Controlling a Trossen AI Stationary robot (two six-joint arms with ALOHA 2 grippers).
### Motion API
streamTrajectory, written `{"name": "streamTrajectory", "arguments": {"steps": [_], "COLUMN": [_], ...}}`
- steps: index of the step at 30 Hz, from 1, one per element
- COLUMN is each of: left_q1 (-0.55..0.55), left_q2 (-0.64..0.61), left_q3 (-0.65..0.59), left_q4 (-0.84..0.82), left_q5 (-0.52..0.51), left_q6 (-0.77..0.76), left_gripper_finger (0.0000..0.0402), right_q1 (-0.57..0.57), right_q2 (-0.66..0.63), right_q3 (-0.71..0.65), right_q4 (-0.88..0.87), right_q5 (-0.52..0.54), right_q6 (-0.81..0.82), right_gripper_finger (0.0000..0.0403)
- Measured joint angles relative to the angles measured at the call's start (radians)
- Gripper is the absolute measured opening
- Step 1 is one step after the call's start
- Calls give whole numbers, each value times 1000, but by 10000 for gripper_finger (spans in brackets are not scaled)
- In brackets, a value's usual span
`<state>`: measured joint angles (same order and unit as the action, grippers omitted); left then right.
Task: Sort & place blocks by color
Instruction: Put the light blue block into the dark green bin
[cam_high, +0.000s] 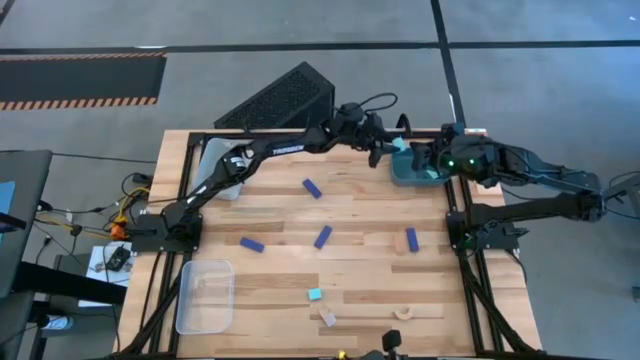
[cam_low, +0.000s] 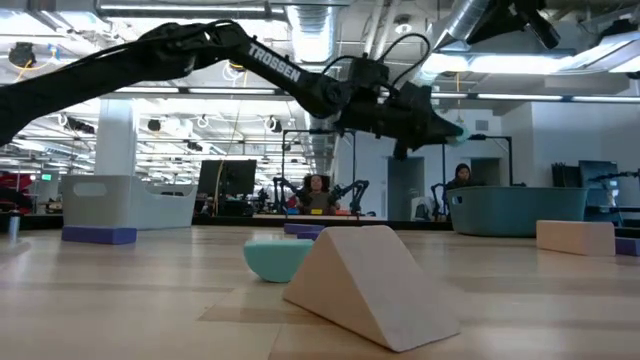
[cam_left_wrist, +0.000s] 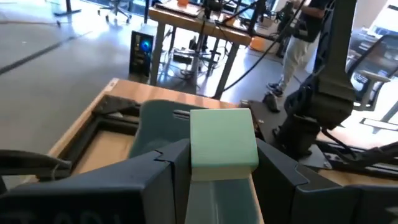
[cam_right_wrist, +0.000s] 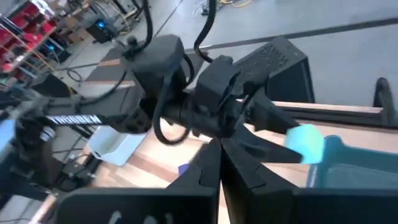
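Observation:
My left gripper (cam_high: 392, 148) reaches across the table's far side and is shut on a light cyan cube (cam_left_wrist: 222, 140), which hangs above the far left rim of the teal bin (cam_high: 412, 172). My right gripper (cam_right_wrist: 219, 167) hovers shut and empty over the same bin's right side, pointing at the left gripper. On the tabletop lie several dark blue bars (cam_high: 323, 236), a cyan cube (cam_high: 315, 295) and three tan pieces (cam_high: 328, 318). My left gripper pinches the cyan cube by two opposite sides (cam_left_wrist: 194, 149) between its two fingers. The fingers lie nearly level and come from the table's left. The cube (cam_right_wrist: 305, 142) is lifted clear, just above the teal bin's rim (cam_right_wrist: 348, 163).
A grey bin (cam_high: 222, 165) stands at the far left and a clear bin (cam_high: 205, 295) at the near left. In the low view a tan wedge (cam_low: 370, 285) and a cyan piece (cam_low: 278, 258) lie close to the camera. People sit beyond the table.

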<state>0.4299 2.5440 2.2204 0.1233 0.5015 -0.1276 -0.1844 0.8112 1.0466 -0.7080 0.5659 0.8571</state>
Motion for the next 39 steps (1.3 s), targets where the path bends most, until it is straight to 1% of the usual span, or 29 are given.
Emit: {"name": "streamTrajectory", "arguments": {"steps": [2,4,7,9,12,15,18,26,29,32,36,39], "left_q1": [-14,-26,-45,-56,-69,-77,-84,-97,-100,-100,-88,-74], "left_q2": [15,29,47,47,47,47,46,46,45,45,40,-4], "left_q3": [4,1,1,0,1,1,1,1,1,29,135,111], "left_q4": [36,50,79,80,84,95,86,66,69,39,-67,-52], "left_q5": [-22,-22,-111,-167,-247,-266,-289,-293,-292,-260,-228,-217], "left_q6": [13,-16,-51,-51,2,40,43,14,14,12,-47,-95], "left_gripper_finger": [113,114,114,114,114,114,124,198,218,225,218,206], "right_q1": [-16,-28,-40,-40,-29,-18,-9,-5,-5,-5,-5,1], "right_q2": [-1,-1,0,0,0,0,0,0,0,-1,-13,-30], "right_q3": [0,0,0,0,0,0,0,0,0,0,0,0], "right_q4": [16,21,29,36,35,32,23,-2,-2,-2,-3,-6], "right_q5": [-30,-56,-96,-101,-101,-102,-102,-122,-124,-138,-163,-176], "right_q6": [3,3,3,3,2,1,-1,-28,-44,-60,-89,-116], "right_gripper_finger": [30,30,30,30,30,30,30,31,31,31,31,31]}}
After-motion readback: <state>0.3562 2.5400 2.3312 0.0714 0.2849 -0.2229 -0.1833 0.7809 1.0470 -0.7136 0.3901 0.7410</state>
